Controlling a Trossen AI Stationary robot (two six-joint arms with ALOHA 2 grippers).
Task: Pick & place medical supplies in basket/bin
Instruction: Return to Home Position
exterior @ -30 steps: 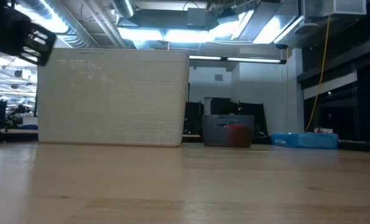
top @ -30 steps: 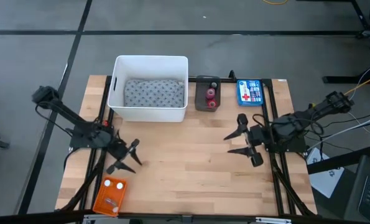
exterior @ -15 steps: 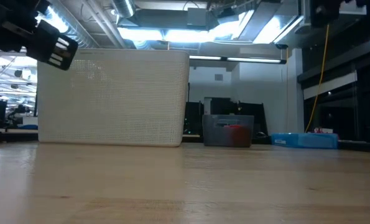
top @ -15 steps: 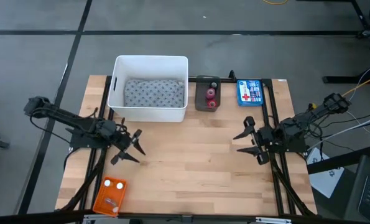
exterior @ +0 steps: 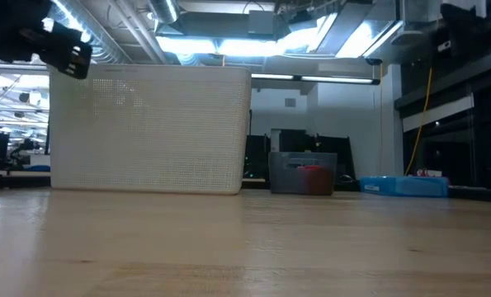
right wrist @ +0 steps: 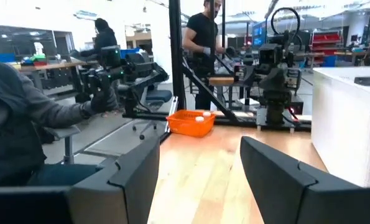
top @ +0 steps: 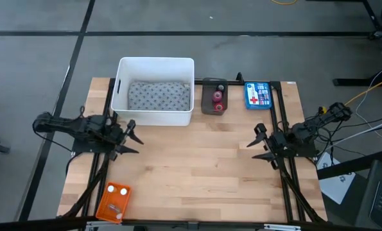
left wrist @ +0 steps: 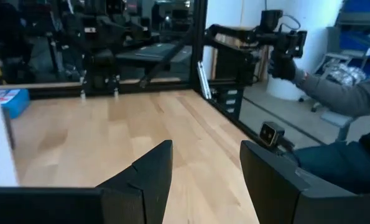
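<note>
The small orange basket (top: pixel 113 201) sits at the table's near left corner with tiny pale pieces in it; the right wrist view shows the orange basket (right wrist: pixel 191 122) too. A grey dotted cloth (top: pixel 160 96) lies inside the white tub (top: pixel 121 90). Red and pink items (top: pixel 217 101) rest in a small dark bin (top: pixel 205 96). My left gripper (top: pixel 131 136) hovers open just in front of the tub, clear of everything. My right gripper (top: pixel 260 142) hangs open near the table's right edge, also touching nothing.
A blue first-aid box (top: pixel 257 95) lies at the far right of the table. The low view shows the white tub (exterior: pixel 150 128), the dark bin (exterior: pixel 303 173) and the blue box (exterior: pixel 403 186) in a row. Bare wood (top: pixel 197 167) fills the middle. People sit and stand beyond the table.
My left gripper has moved from near the orange basket toward the far edge, ending in front of the tub, and has turned about. My right gripper has drawn back toward the table's right edge. Both have stayed open. No object has moved.
</note>
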